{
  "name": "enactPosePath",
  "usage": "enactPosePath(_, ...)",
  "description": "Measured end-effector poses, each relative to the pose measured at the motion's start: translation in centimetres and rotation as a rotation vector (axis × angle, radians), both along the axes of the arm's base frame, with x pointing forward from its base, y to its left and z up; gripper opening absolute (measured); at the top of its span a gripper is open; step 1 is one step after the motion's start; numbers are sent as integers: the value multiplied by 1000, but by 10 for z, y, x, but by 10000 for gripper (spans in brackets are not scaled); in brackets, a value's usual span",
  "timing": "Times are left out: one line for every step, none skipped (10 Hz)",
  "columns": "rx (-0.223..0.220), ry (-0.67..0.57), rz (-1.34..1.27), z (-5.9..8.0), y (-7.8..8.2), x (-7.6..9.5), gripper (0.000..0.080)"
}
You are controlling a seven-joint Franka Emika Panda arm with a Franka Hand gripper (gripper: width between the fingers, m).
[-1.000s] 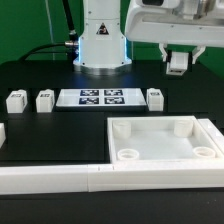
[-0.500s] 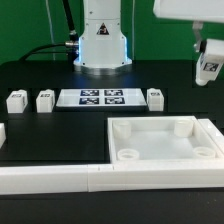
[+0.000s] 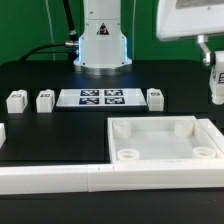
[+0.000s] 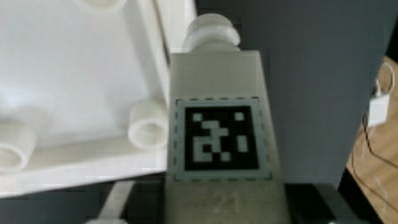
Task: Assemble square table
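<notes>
1. While the arm reaches out over the bench's right edge in the exterior view, the gripper (image 3: pixel 213 66) points down with its fingers clamped on a leg (image 3: pixel 216 86), held upright above the surface.
2. In the wrist view the leg's tag (image 4: pixel 222 135) faces the camera.
3. The square top (image 3: pixel 160 140) lies at the front-right corner, sockets up.
4. Three loose legs (image 3: pixel 45 100) lie toward the back edge, flanking the marker board (image 3: pixel 100 97).
</notes>
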State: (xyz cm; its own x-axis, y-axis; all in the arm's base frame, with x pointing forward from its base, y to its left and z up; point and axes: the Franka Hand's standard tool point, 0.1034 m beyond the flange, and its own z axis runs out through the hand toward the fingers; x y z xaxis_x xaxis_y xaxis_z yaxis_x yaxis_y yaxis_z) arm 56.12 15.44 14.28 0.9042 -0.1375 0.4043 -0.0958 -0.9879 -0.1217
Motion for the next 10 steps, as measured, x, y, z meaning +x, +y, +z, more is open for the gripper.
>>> enactPosePath(15,-73,1,6,-6,19,290)
enactPosePath(25,-125,-7,10,-12,33,290)
enactPosePath(57,-201,-42,19,-14,44,290)
enactPosePath(62,-242,-56,21,-6,44,290)
enactPosePath(37,-244,-35,17,-6,42,290)
enactPosePath(29,-244,-32,17,-9,43,290)
enactPosePath(26,-244,-30,17,-9,43,290)
enactPosePath(18,-244,-21,16,-10,42,290)
enactPosePath(-23,-244,16,0,-18,38,290)
enactPosePath(-83,-240,51,-8,-46,44,290)
